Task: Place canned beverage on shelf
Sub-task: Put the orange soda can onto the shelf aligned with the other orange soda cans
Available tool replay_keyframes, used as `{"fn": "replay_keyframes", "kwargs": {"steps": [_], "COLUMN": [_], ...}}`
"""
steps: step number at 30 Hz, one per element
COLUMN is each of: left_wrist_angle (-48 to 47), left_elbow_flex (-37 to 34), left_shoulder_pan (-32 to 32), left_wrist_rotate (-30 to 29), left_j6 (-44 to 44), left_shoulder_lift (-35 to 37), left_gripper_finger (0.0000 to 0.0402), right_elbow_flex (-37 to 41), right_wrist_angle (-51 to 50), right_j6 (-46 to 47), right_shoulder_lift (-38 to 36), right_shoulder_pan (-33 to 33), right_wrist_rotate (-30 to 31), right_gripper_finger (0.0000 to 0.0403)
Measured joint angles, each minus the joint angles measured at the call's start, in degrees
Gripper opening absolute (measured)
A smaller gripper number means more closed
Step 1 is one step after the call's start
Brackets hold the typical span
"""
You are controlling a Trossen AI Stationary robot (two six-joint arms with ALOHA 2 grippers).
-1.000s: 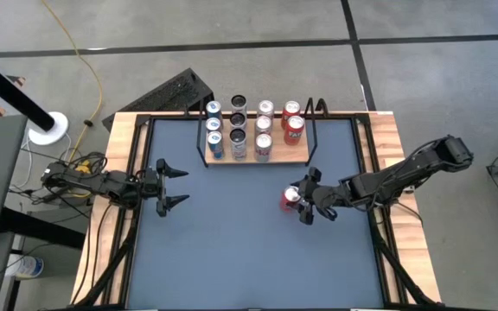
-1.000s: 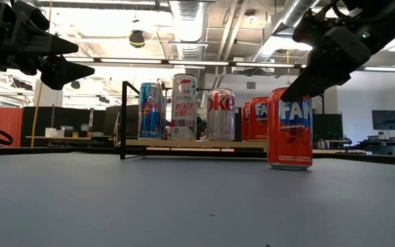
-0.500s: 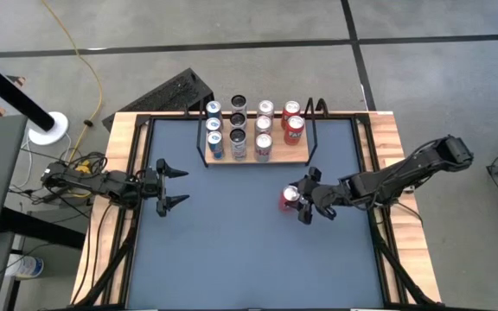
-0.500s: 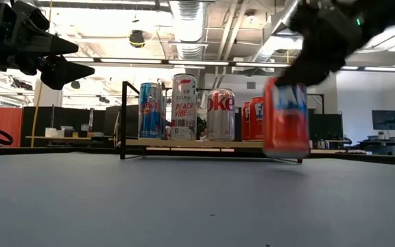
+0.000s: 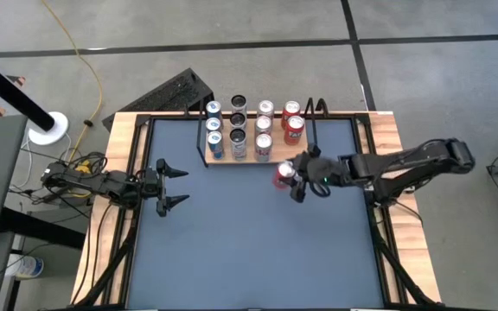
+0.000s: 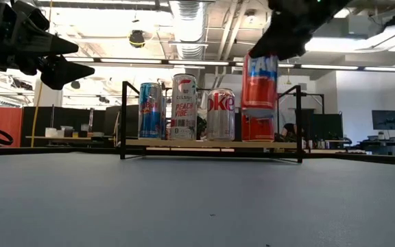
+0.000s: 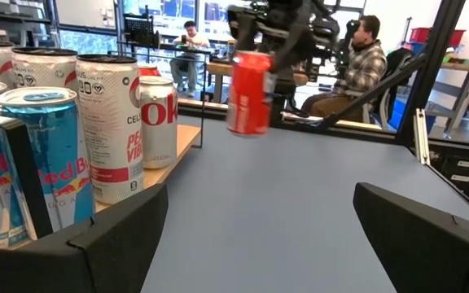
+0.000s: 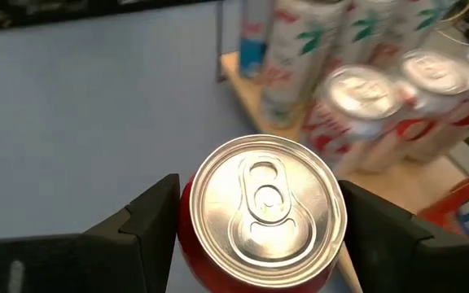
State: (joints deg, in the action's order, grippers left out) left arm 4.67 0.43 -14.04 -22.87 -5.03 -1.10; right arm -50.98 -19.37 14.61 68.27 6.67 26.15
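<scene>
A red Fanta can is held by my right gripper, in the air just in front of the shelf's near right corner. The can also shows in the low view and in the left wrist view. The shelf is a light-wood board in a black rail frame at the table's far middle, and several cans stand on it. My left gripper is open and empty, above the table's left side. My right gripper pinches the can's side wall between its two fingers, one finger on each side just below the can's top rim. The fingers slant down from the table's right side. The can is about upright, top up, lifted clear of the table.
On the shelf stand blue Red Bull cans, white Celsius cans, Diet Coke cans and red cans. The board's near right part is bare. Wooden table edges and black rails border the table. People sit in the room beyond.
My right gripper has lifted the red can off the table and carried it up and toward the far edge and slightly left, to the shelf's near right corner. The can has stayed about upright and is now clear of the table.
</scene>
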Motion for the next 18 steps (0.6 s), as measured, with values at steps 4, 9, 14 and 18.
{"fn": "replay_keyframes", "kwargs": {"steps": [4,9,14,18], "left_wrist_angle": [0.0,0.0,0.0,0.0], "left_elbow_flex": [0.0,0.0,0.0,0.0], "left_shoulder_pan": [0.0,0.0,0.0,0.0], "left_wrist_rotate": [0.0,0.0,0.0,0.0], "left_j6": [-0.1,-0.2,-0.2,0.0], "left_shoulder_lift": [0.0,0.0,0.0,0.0], "left_gripper_finger": [0.0382,0.0382,0.0382,0.0382], "right_elbow_flex": [-0.4,-0.4,-0.4,-0.4], "right_wrist_angle": [0.5,0.7,0.3,0.2], "right_j6": [-1.6,-4.7,-6.0,-6.5], "right_shoulder_lift": [0.0,0.0,0.0,0.3], "right_shoulder_pan": [-6.3,-13.6,-18.2,-20.5], "right_wrist_rotate": [-2.0,-4.8,-7.2,-8.5], "right_gripper_finger": [0.0281,0.0281,0.0281,0.0281]}}
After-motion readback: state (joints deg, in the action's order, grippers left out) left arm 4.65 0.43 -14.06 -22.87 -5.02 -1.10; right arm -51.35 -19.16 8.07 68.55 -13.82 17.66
